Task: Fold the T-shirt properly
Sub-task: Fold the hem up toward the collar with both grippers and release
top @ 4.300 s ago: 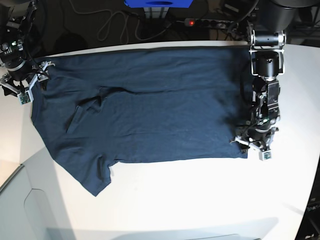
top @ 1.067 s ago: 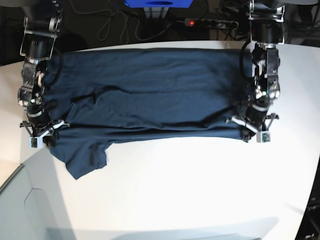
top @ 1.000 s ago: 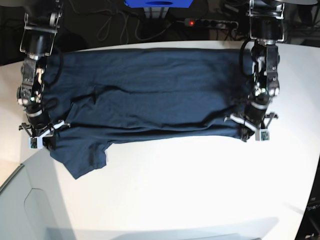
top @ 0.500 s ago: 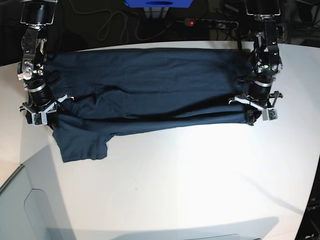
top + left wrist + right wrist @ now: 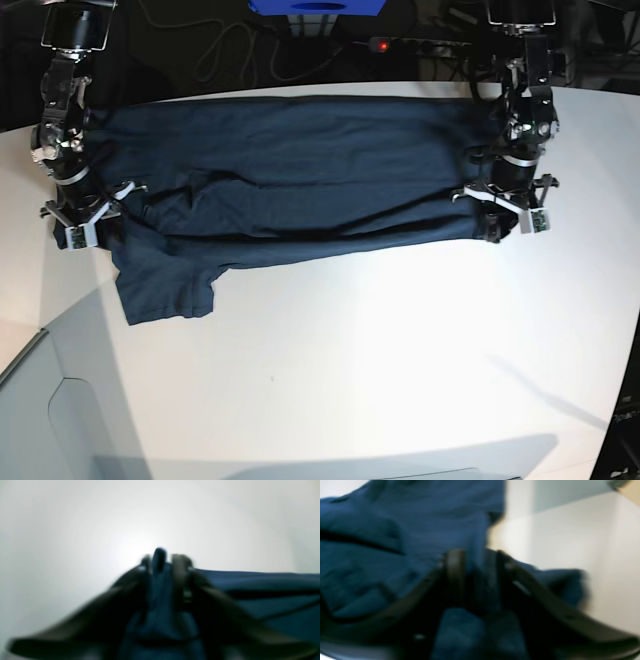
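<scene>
The dark navy T-shirt [image 5: 300, 170] lies in a long band across the far half of the white table [image 5: 380, 350], its near edge folded back over itself. One sleeve [image 5: 165, 290] sticks out toward me at the left. My left gripper [image 5: 505, 215] sits at the band's right end. In the blurred left wrist view, a ridge of T-shirt [image 5: 159, 555] stands between its parted fingers [image 5: 181, 561]. My right gripper [image 5: 85, 225] is at the left end. In the right wrist view its fingers [image 5: 455, 560] also stand apart, with T-shirt [image 5: 395, 517] fabric between and around them.
A power strip [image 5: 420, 45] with a red light, cables [image 5: 220, 50] and a blue object [image 5: 315, 6] lie beyond the table's far edge. The table's edge [image 5: 40, 330] cuts diagonally at the near left, with grey floor below it.
Both grippers carried the shirt's near edge away from me, which made the band narrower and pulled the sleeve back. Their jaws, shut a second ago, now stand apart.
</scene>
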